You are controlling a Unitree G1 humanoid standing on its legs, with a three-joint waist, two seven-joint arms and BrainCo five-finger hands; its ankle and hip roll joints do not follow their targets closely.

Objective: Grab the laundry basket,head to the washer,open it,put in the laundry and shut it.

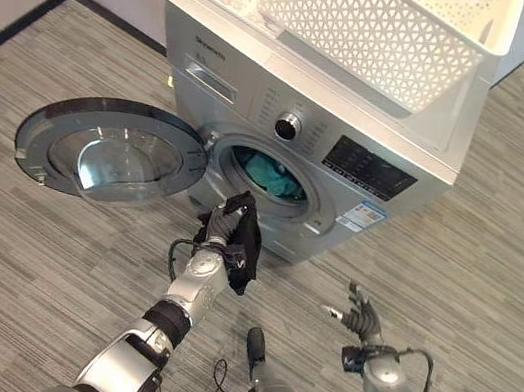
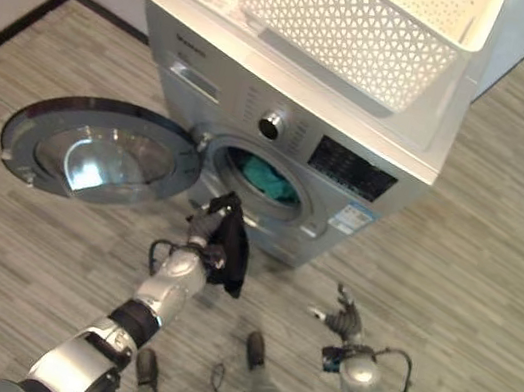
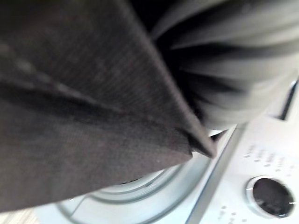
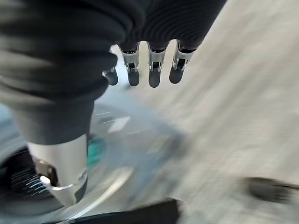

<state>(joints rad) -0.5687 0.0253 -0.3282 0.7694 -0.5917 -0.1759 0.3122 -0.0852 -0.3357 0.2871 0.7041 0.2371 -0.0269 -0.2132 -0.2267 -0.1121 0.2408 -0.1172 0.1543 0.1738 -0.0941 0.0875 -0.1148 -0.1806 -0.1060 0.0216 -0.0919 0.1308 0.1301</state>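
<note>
Silver-grey arms, dark ribbed wrist covers, silver fingers (image 4: 154, 65) with seemingly dark tips

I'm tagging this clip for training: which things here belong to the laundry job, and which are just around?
Job:
washer, door open
white basket on top
teal laundry in drum
dark garment in left hand

Around:
right hand, open, idle
floor

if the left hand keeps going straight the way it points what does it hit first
Probably the washer's open drum mouth, where teal laundry already lies. The left hand, holding a dark cloth, points at it; depth is unclear.
</note>
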